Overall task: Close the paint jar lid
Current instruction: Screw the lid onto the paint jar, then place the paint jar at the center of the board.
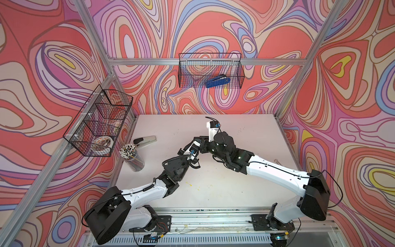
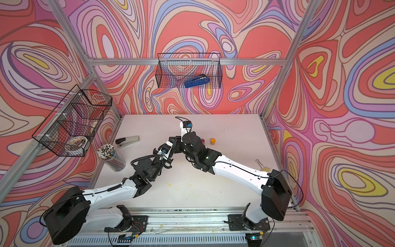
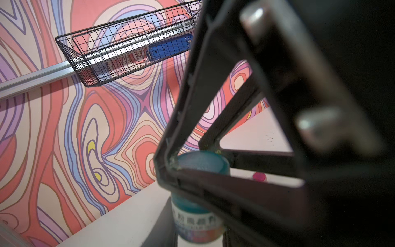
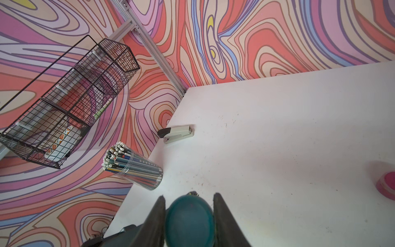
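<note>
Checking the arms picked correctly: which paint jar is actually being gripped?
The teal jar, clamped by the left gripper and right gripper; the pink jar and orange jar stand free on the table.

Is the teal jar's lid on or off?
On: the lid sits atop the jar, clamped by the right gripper. How tight, cannot tell.

left arm (image 1: 141, 190): white shells, black joint housings, black corrugated conduit (image 1: 174, 158) near wrist | right arm (image 1: 275, 169): same white and black, small green lamp (image 1: 239, 157) lit | left gripper (image 3: 198, 164), right gripper (image 4: 190, 213): dark tapered fingers | base plates (image 1: 163, 221): black, red-and-black wiring
</note>
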Available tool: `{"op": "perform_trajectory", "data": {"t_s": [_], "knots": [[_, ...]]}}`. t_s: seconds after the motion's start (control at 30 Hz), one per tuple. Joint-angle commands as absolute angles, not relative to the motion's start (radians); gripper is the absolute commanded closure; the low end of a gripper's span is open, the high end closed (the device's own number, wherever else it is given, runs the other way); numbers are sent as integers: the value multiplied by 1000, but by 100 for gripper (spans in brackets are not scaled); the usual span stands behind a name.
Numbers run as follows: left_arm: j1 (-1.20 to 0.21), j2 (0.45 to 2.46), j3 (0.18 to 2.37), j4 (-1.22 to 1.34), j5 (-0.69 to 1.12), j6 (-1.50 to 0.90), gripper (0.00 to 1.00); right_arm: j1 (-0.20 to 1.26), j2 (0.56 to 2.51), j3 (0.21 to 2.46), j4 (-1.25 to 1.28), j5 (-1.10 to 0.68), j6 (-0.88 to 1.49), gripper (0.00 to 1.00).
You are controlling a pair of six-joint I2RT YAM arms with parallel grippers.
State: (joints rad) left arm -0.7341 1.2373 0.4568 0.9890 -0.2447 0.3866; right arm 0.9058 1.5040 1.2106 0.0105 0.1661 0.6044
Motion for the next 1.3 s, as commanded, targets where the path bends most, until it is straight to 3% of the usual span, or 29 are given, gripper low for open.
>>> {"op": "perform_trajectory", "data": {"t_s": [0.0,0.2,0.47,0.8,1.03,1.27], "knots": [[-732,1199,508,1041,-325,397,70,931,1480,1164,-60,185,624,71],[-724,1085,560,748,-274,295,70,930,1400,1111,-95,207,559,50],[-641,944,618,262,-53,152,70,928,1207,1012,-135,244,412,34],[-594,895,624,122,412,104,70,928,1216,1066,-130,-118,163,39],[-594,876,597,171,460,110,70,926,1268,1078,-125,-155,180,40],[-592,861,585,192,437,121,70,879,1282,1068,-76,-248,242,49]]}}
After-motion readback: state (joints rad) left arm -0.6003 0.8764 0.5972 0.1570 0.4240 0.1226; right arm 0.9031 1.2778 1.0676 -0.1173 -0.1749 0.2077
